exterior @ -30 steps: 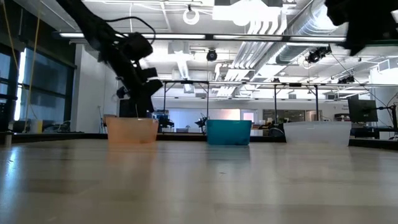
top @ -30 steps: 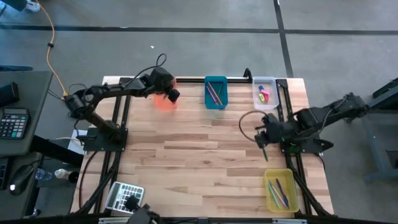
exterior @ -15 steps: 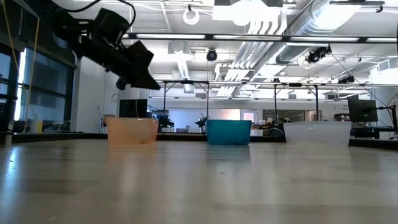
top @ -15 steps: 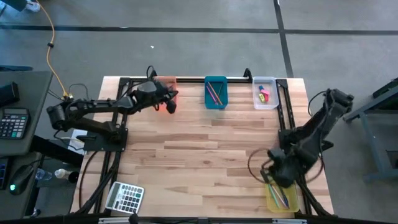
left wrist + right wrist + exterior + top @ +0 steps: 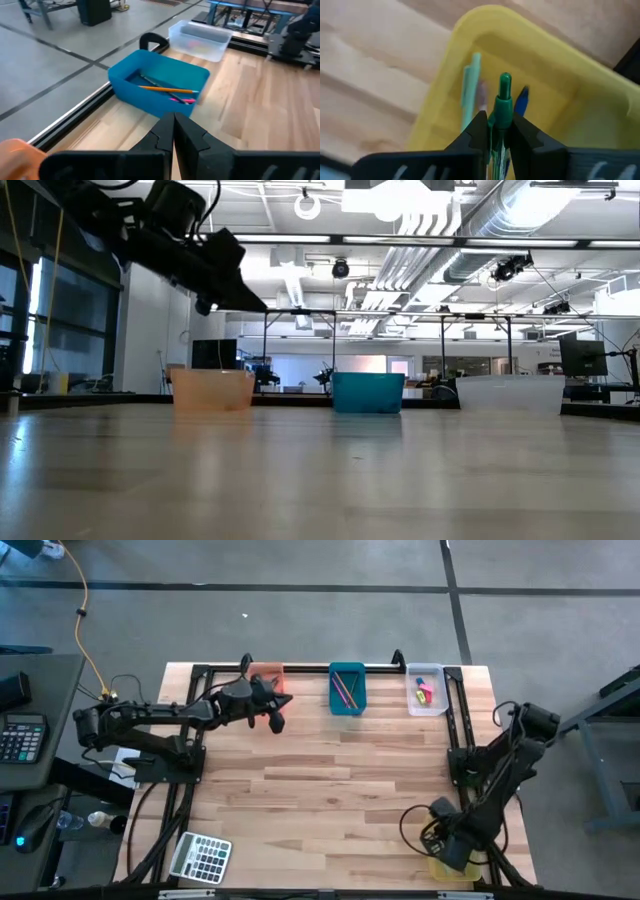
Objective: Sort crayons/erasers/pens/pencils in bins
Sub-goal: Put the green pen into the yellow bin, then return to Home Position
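My right gripper [image 5: 443, 843] hangs over the yellow bin [image 5: 452, 868] at the table's near right, shut on a dark green capped pen [image 5: 504, 97]. Inside the yellow bin [image 5: 470, 30] lie a pale teal pen [image 5: 470, 85] and a blue one [image 5: 521, 100]. My left gripper [image 5: 276, 714] is shut and empty, raised just near of the orange bin [image 5: 266, 674]. The teal bin [image 5: 347, 688] holds orange, green and pink pencils [image 5: 167, 90]. The clear bin [image 5: 425, 688] holds pink and yellow erasers [image 5: 425, 692]. My right gripper pinches the green pen's shaft [image 5: 501, 120] between its two fingers [image 5: 475, 131]. The pen runs along the fingers and its capped end [image 5: 505, 80] sticks out ahead of them, toward the yellow bin's inside. It is lowered partly into the bin.
A grey calculator [image 5: 200, 858] lies at the table's near left corner. The orange [image 5: 212, 390], teal [image 5: 368, 392] and clear [image 5: 510, 394] bins stand in a row along the far edge. Black frame rails run along the table's left, right and far sides.
My right gripper has carried the green pen from the table's right middle toward the near edge, down partly into the yellow bin. My left gripper has risen out of the orange bin, tipped from pointing down to nearly level, and drawn a little toward the near edge.
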